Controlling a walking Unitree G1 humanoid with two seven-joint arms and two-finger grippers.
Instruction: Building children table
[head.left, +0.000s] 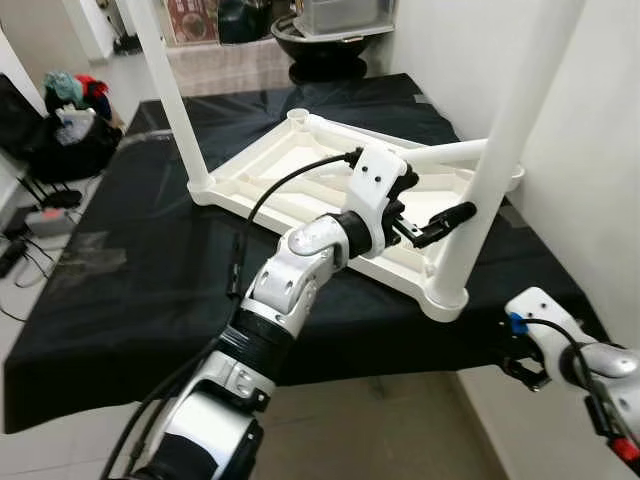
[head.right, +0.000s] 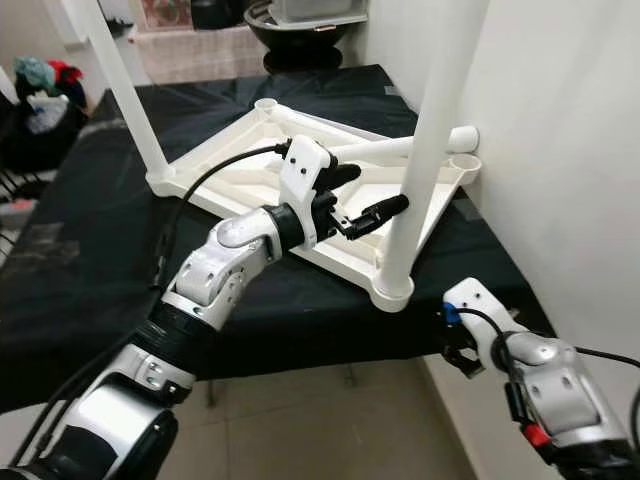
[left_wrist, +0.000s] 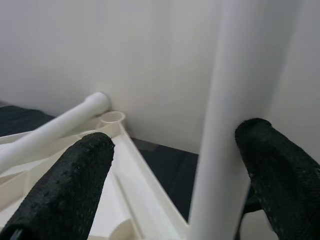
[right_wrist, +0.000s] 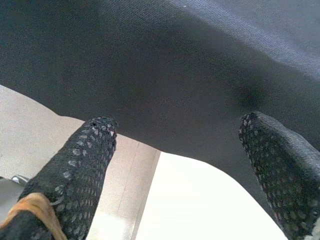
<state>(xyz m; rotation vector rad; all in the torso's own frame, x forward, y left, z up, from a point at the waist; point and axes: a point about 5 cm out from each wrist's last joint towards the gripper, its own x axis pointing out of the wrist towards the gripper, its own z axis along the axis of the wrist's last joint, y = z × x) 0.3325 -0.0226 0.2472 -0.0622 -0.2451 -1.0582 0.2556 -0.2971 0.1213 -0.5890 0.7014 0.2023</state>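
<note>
A white plastic children's table top lies upside down on a black-covered table. One white leg stands upright in the near right corner socket, and another leg stands at the near left corner. A third leg lies loose across the frame by an empty socket. My left gripper is open, level with the near right leg and just beside it, holding nothing. Low at the table's front right edge, my right gripper hangs open and faces the black cloth.
A white wall runs close along the table's right side. A black basin stands behind the table. Bags and clothes and cables lie on the floor to the left.
</note>
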